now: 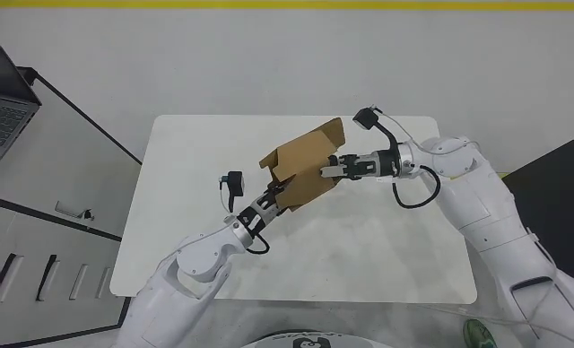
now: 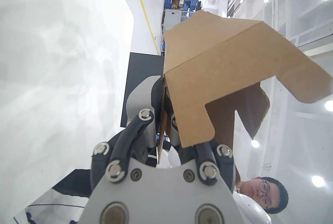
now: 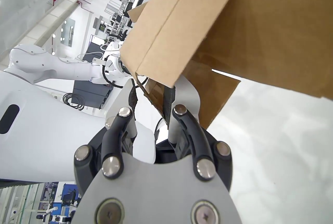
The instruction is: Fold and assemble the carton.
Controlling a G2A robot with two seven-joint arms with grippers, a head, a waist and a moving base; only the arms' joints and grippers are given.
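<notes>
Only my left jaws were clamped on cardboard. My left gripper (image 2: pixel 162 128) pinched one wall edge of the carton (image 2: pixel 221 66) narrowly, the edge running straight between its fingers. My right gripper (image 3: pixel 153 105) was at the opposite end, jaws part open with the cardboard loose between them. I held it at one end, I judged, so the half-opened sleeve could be squared up while its loose flaps stayed free to fold. From each gripper the carton spread away from the jaws, its panels creased at an angle and one flap jutting beyond. It hung over the middle of the table (image 1: pixel 377 249), seemingly clear of the surface, with my left arm coming in from the table's near edge and my right from its right side.
</notes>
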